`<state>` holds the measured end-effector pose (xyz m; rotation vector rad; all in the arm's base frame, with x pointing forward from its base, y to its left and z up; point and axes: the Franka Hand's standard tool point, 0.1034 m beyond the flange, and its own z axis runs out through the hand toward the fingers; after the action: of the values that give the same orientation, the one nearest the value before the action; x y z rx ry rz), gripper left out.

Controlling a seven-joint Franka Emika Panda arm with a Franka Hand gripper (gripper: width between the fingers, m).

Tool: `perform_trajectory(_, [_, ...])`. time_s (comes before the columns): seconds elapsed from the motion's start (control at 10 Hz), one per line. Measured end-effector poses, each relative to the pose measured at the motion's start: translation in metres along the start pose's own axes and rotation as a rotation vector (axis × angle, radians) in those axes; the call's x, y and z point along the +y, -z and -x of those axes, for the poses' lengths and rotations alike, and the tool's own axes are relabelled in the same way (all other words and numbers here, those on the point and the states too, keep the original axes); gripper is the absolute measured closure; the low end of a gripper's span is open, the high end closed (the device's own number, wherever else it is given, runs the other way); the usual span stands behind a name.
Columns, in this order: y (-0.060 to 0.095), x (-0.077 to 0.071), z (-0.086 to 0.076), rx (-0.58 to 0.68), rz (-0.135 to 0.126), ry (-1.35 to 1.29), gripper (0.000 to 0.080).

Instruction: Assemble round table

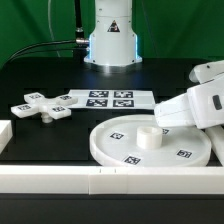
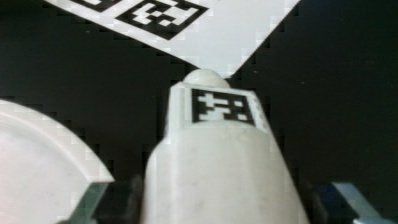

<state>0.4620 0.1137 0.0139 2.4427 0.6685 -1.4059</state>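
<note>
**Gripper closed around the leg, leg clamped**

In the wrist view the gripper [image 2: 214, 203] is seen closed, with fingers [image 2: 93, 203] on either side of the leg [image 2: 217, 150]. A thin dark gap shows on both sides, but the leg is gripped. The arm [image 1: 200, 100] is stretched in low from the exterior view's right, hand tilted down by the disc [image 1: 105, 145]. The leg's tagged end is pointed toward the marker board [image 1: 108, 98], and the disc is just beside it. The cross-shaped foot [image 1: 40, 106] is found well apart, at the exterior view's left.
</note>
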Motion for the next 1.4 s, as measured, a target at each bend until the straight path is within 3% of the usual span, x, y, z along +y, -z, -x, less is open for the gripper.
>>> perform_trajectory(0.2, [0.006,0.001,0.007,-0.008,-0.001,0.010,0.0393])
perform_trajectory(0.6, [0.031,0.023,0.057,-0.053,-0.028,0.116,0.0390])
perform_trajectory(1.0, [0.035,0.031,0.045,0.051,-0.027,0.110,0.0390])
perform_trajectory(1.1, [0.034,0.039,0.042,0.146,-0.047,0.058,0.0390])
perform_trajectory(1.3, [0.040,0.039,0.064,0.191,-0.072,-0.016,0.0390])
perform_trajectory(1.4, [0.049,0.043,0.062,0.257,-0.093,-0.022,0.0390])
